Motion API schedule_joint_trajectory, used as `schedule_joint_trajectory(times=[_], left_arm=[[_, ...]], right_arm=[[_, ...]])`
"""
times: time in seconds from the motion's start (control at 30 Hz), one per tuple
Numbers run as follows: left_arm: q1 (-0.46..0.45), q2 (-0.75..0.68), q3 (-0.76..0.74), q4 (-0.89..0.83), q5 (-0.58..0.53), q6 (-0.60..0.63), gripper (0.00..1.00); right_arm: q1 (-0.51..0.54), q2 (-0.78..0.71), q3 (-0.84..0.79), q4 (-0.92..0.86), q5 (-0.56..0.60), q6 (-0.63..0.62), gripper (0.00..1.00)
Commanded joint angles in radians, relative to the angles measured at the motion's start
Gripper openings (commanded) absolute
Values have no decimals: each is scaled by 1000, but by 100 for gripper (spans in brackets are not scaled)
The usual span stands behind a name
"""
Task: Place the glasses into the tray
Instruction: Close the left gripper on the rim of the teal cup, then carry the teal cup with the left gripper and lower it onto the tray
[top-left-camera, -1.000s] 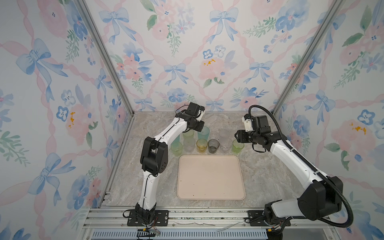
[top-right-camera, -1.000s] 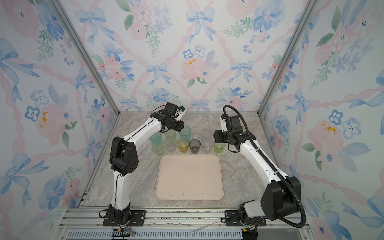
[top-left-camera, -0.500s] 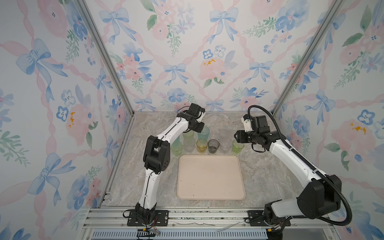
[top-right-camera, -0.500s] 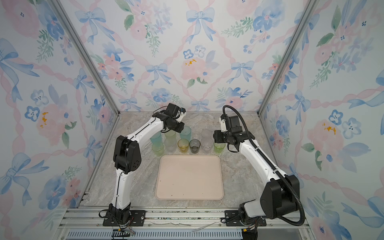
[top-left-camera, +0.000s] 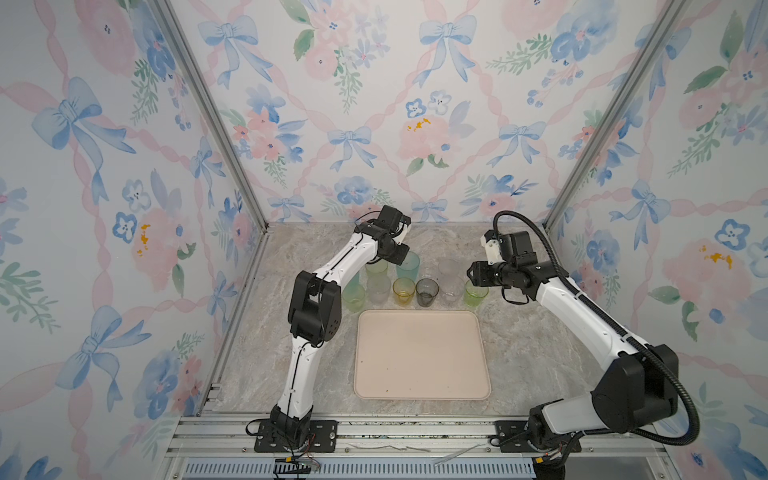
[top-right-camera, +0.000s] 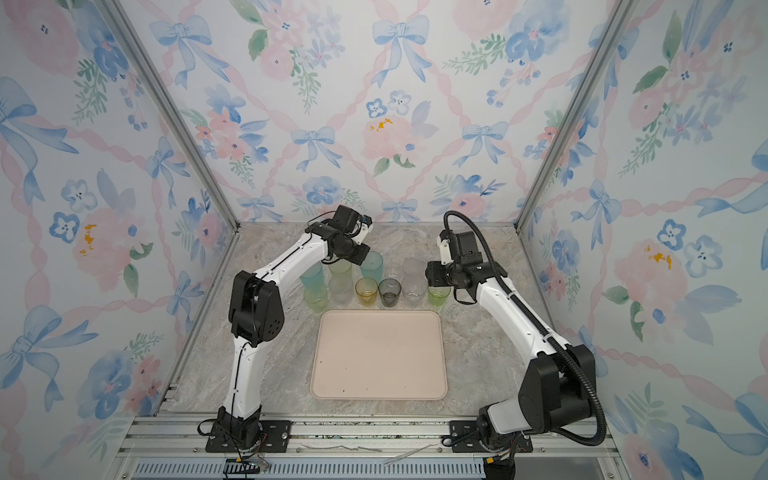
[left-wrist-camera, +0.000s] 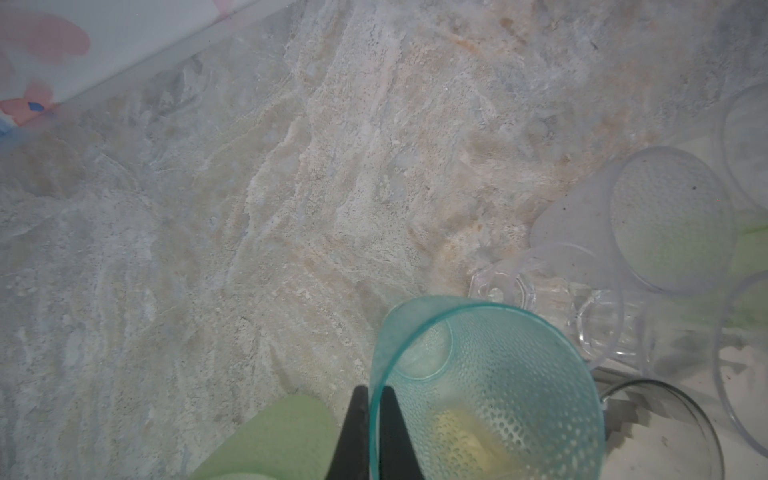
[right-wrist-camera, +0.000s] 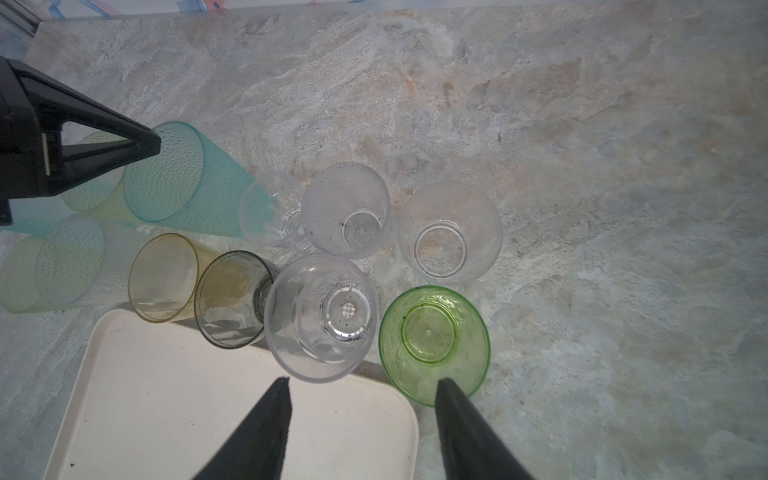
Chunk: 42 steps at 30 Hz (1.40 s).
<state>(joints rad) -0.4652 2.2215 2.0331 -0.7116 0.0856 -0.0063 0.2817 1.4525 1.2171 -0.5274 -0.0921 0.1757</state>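
Several glasses stand in a cluster behind the cream tray, which holds none. My left gripper is shut on the rim of a tall teal glass, one finger inside and one outside. In the right wrist view this teal glass stands at the back with the left fingers on it. My right gripper is open with nothing between its fingers, above the tray's far corner, near a clear glass and a green glass.
An amber glass and a grey glass stand along the tray's far edge. Pale green glasses and a second teal glass crowd beside the left arm. More clear glasses stand behind. The back wall is close.
My left gripper's fingers have closed onto the teal glass's rim. The right arm has stayed almost still, open.
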Motion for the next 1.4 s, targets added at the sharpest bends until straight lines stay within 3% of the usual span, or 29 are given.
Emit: schedule_joint_trajectory(times=[0.0,0.33,0.47,0.7,0.83,0.97,1.17,1.37], left_arm=[[-4,-11,39,-12,-21,17,1],[-28,-170,95,-6,-81,48,0],[-52,-298,27,-8,-119,54,0],[-154,-623,-322,-12,-246,-5,1],[-213,-843,-582,-18,-266,-123,2],[-263,-1007,-752,-70,-278,-241,3],[-287,-1113,-900,-147,-270,-352,3],[-296,-1124,-1033,-146,-195,-420,3]], right_arm=[[7,1,19,9,-14,4,59],[8,-54,-14,15,-11,13,59],[10,-86,-26,10,-5,15,59],[25,-142,-53,-3,1,19,58],[56,-166,-65,-15,12,25,59],[105,-171,-57,-28,27,31,59],[221,-139,-25,-33,66,42,59],[308,-94,13,-46,93,42,59]])
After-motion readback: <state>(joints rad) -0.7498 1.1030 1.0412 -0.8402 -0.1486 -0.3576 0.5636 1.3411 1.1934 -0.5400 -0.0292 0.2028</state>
